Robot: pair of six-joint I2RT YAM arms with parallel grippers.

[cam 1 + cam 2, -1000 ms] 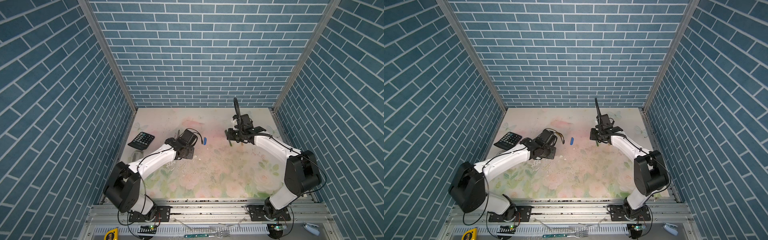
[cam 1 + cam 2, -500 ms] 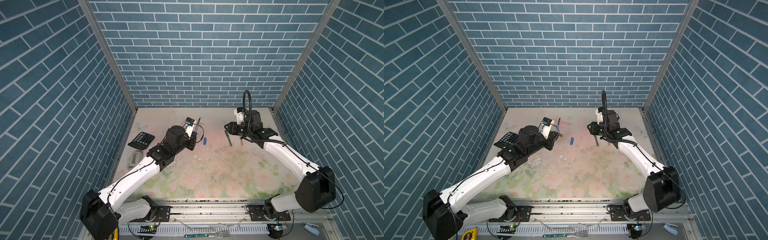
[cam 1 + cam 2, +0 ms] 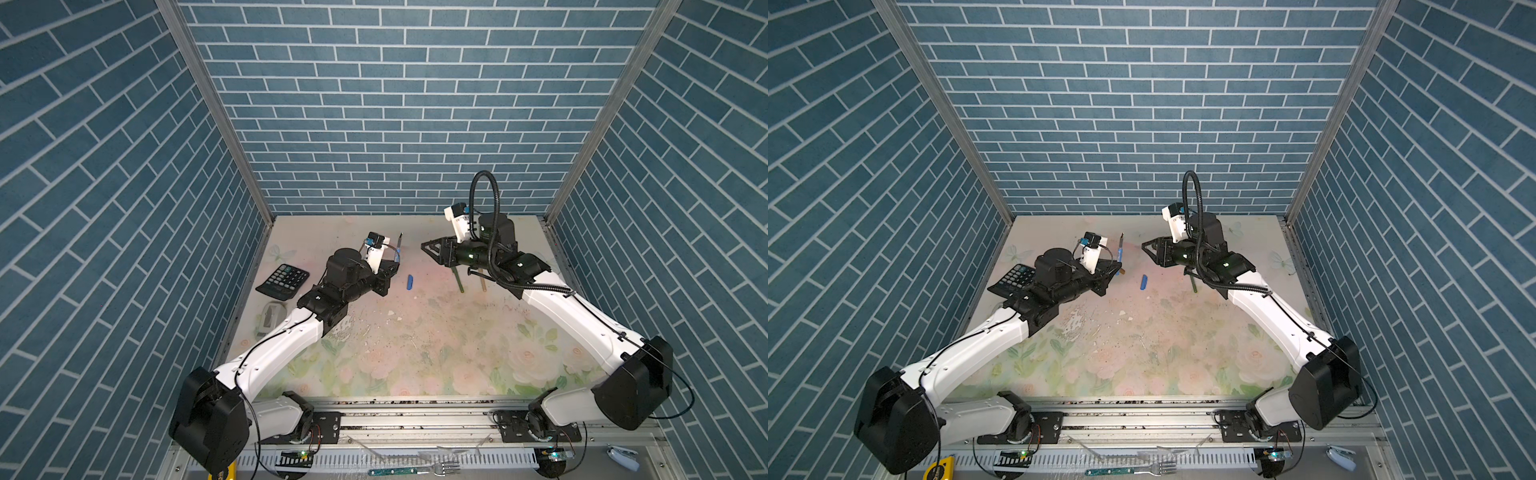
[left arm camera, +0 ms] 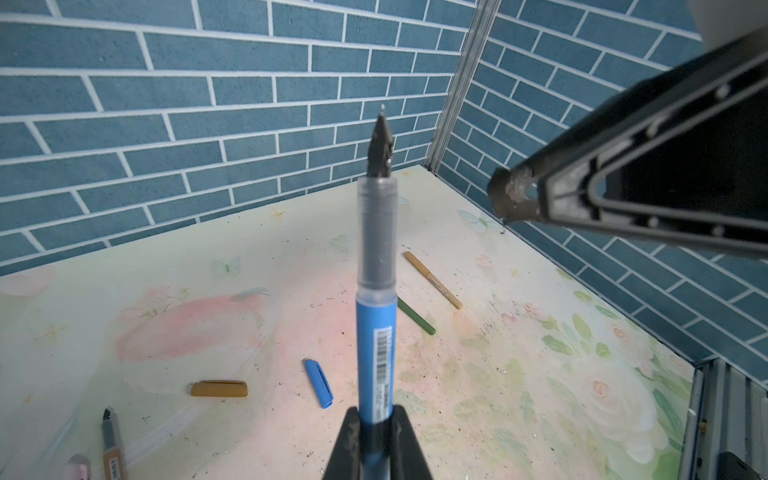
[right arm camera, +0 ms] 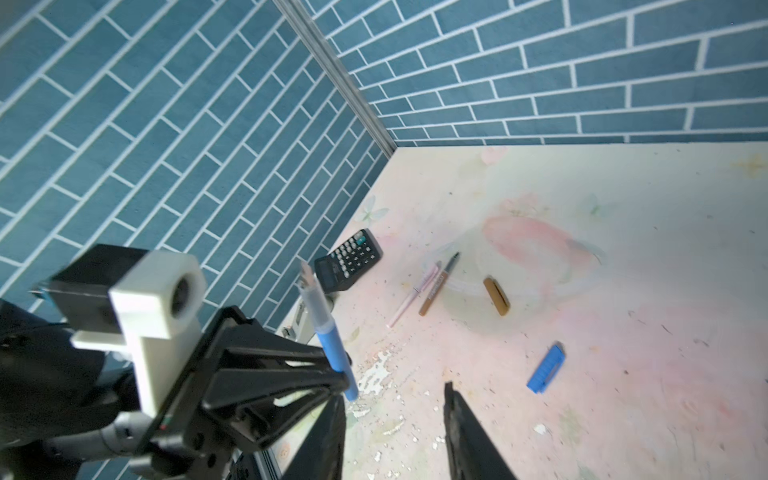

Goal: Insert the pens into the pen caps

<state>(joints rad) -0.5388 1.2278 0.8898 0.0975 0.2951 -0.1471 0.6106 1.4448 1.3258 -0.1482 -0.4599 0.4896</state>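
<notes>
Here the left gripper (image 4: 376, 415) clamps the blue pen (image 4: 374, 332) (tip up), while the right gripper (image 5: 392, 401) gapes empty.

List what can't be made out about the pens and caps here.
- Pink pen and gold pen: cut by the left wrist view's edge; under the left arm in both top views.
- Green pen: upper end under the right end effector in a top view; capped or not, too small.
- Blue pen tip: blurred in the right wrist view.
</notes>
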